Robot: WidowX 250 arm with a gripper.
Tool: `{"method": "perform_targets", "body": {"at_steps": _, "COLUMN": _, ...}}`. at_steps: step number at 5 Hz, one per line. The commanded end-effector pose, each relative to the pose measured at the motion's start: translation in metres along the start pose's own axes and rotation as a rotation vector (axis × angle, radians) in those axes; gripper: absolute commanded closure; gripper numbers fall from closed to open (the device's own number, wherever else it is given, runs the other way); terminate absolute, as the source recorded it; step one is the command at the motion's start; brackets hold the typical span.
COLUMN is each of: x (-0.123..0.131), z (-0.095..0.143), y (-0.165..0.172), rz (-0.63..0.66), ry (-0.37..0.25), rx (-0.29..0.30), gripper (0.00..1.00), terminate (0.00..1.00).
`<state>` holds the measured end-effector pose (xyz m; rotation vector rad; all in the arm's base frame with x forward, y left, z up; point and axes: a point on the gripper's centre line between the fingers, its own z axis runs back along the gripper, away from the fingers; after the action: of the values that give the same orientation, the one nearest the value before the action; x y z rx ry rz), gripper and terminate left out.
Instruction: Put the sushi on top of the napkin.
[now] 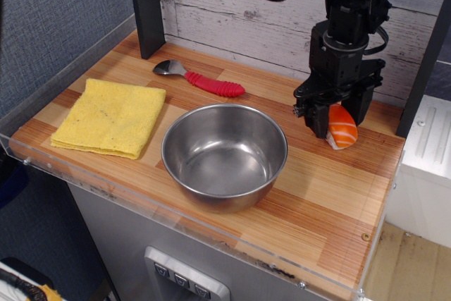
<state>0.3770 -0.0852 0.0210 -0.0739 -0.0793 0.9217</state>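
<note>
The sushi (342, 130), an orange-topped nigiri on white rice, lies on the wooden table at the right, beyond the steel bowl. My gripper (338, 115) has come down over it and is closing. One dark finger stands at the sushi's left end and the other at its far right side, and the left one hides part of it. I cannot tell whether the fingers touch it. The yellow folded napkin (110, 116) lies flat at the table's left, with nothing on it.
A steel bowl (224, 154) stands mid-table between the sushi and the napkin. A red-handled spoon (201, 80) lies behind the bowl. A dark post (146, 5) rises at the back left. A clear rim (176, 225) edges the front of the table.
</note>
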Motion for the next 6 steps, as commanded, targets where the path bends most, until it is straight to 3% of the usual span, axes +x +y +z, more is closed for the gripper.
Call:
{"method": "perform_targets", "body": {"at_steps": 1, "x": -0.003, "z": 0.009, "y": -0.001, "rz": -0.015, "ry": 0.0, "rx": -0.015, "gripper": 1.0, "terminate": 0.0}}
{"method": "perform_targets", "body": {"at_steps": 3, "x": -0.002, "z": 0.019, "y": -0.003, "rz": -0.024, "ry": -0.014, "rx": -0.061, "gripper": 1.0, "terminate": 0.0}}
{"method": "perform_targets", "body": {"at_steps": 6, "x": 0.004, "z": 0.082, "y": 0.001, "rz": -0.045, "ry": -0.043, "rx": -0.22, "gripper": 1.0, "terminate": 0.0}}
